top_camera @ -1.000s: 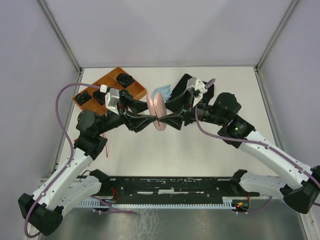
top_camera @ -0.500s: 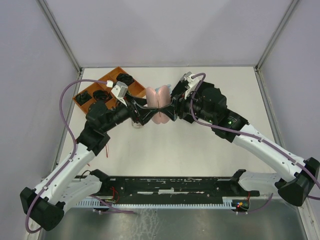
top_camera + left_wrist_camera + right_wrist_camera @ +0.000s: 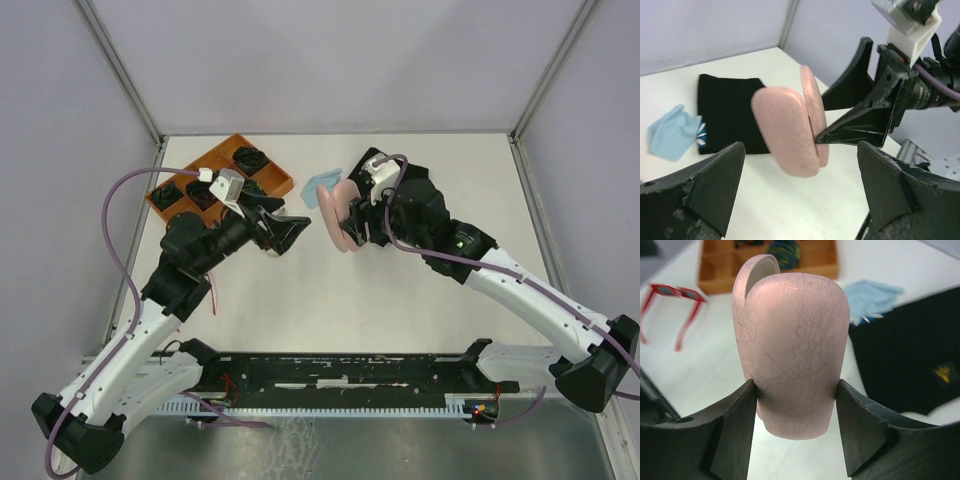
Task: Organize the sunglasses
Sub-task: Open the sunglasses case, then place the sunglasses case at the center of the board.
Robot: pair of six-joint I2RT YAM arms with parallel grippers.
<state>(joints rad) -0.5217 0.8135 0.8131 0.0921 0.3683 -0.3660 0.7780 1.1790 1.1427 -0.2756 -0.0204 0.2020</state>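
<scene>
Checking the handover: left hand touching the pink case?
Apart. Left wrist view: left hand open, fingers clear of the pink case on both sides; right hand clamps it.

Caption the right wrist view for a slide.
The right pincer clamps the pink glasses case, lid ajar; red sunglasses lie beyond it near the wooden tray.

No legible text (yellow logo unreadable).

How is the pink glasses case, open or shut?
Ajar: the pink glasses case shows pale lining between its two shells.
</scene>
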